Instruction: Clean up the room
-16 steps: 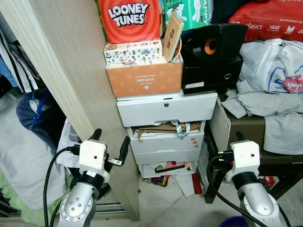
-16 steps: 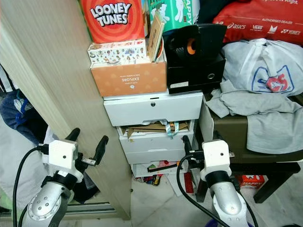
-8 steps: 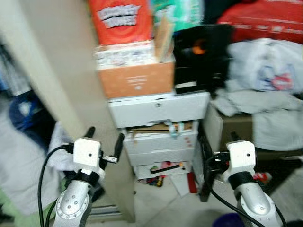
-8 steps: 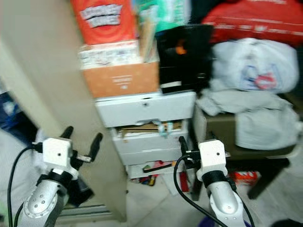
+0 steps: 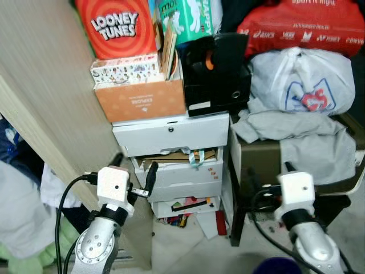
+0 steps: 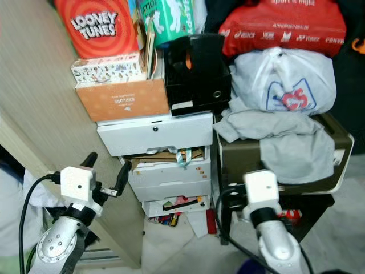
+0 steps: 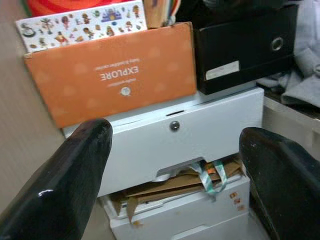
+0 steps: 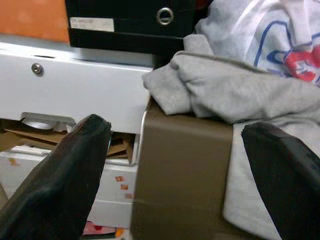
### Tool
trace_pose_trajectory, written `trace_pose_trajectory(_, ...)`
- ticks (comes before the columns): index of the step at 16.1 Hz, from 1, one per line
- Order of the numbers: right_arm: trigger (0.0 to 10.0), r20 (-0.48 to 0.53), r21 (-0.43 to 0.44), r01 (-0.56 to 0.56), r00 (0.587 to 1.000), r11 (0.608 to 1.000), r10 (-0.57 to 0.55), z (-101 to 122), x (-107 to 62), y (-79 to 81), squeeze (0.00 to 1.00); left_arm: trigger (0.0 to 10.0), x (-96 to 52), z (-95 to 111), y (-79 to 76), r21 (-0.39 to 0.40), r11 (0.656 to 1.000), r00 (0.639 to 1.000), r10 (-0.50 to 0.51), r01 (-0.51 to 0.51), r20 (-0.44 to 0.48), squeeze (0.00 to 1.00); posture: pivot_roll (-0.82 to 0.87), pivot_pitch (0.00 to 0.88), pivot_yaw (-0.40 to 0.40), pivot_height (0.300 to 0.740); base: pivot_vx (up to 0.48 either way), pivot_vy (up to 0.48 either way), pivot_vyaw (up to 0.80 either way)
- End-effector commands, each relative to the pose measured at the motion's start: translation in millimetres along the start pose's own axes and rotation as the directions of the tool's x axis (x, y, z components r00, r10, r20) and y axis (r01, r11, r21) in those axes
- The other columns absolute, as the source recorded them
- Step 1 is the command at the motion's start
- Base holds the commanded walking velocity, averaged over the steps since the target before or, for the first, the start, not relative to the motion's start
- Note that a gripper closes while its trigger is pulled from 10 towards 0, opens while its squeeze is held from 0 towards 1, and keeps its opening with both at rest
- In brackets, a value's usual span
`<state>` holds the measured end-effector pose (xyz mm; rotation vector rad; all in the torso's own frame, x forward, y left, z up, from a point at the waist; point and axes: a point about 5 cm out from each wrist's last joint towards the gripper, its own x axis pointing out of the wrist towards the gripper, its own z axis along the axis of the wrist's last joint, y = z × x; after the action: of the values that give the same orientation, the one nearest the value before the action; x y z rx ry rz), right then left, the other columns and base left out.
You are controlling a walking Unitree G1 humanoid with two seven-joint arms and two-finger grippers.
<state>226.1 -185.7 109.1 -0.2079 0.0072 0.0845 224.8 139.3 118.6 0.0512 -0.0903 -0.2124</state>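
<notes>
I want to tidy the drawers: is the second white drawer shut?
No, the second white drawer sits partly open: brown cardboard and a ribbon stick out under the top drawer.

"LOONEY TUNES" on red box (image 5: 117,27); "EXPLORE", upside down, on orange box (image 7: 112,75); "asics" on red bag (image 6: 282,25).

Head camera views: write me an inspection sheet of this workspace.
Surface: pale tiled floor, papers strewn beneath the drawers.
Job's things: white plastic drawer unit, middle drawer ajar, cardboard and ribbon poking out; grey crumpled cloth draped over brown box.
Clutter: orange cardboard box, black file box, red Looney Tunes box, white plastic bag.
Grippers: left pincer open, right pincer open, both empty.
Cables: black cable at left arm.
Surroundings: light wooden panel.
</notes>
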Motion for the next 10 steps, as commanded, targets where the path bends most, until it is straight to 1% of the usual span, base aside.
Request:
trace_pose_trajectory(1, 10.0, 0.012, 0.018, -0.018, 1.000, 1.000, 0.018, 3.0, 2.1, 7.0, 0.00, 10.0, -1.3, 0.1, 8.4, 0.025, 0.999, 1.000, 0.026, -0.026, -0.006, 0.00, -0.20, 0.000, 0.092, 0.740, 0.000, -0.277, 0.00)
trace_pose_trajectory(2, 10.0, 0.011, 0.018, -0.019, 1.000, 1.000, 0.019, 2.5, 2.4, 7.1, 0.00, 10.0, -1.1, -0.1, 8.2, 0.025, 0.999, 1.000, 0.025, -0.025, -0.006, 0.00, -0.20, 0.000, 0.093, 0.740, 0.000, -0.247, 0.00)
trace_pose_trajectory(5, 10.0, 0.010, 0.018, -0.022, 1.000, 1.000, 0.021, 1.5, 3.6, 7.6, 0.00, 10.0, -0.9, -1.9, 10.2, 0.003, 0.999, 0.999, 0.039, -0.039, -0.013, 0.00, -0.20, 0.000, 0.094, 0.740, 0.000, 0.000, 0.00)
trace_pose_trajectory(10, 10.0, 0.009, 0.017, -0.023, 1.000, 1.000, 0.023, 0.2, 4.7, 7.4, 0.00, 10.0, -0.4, -4.0, 10.2, 0.009, 0.999, 0.999, 0.035, -0.035, -0.020, 0.00, -0.20, 0.000, 0.094, 0.740, 0.000, 0.000, 0.00)
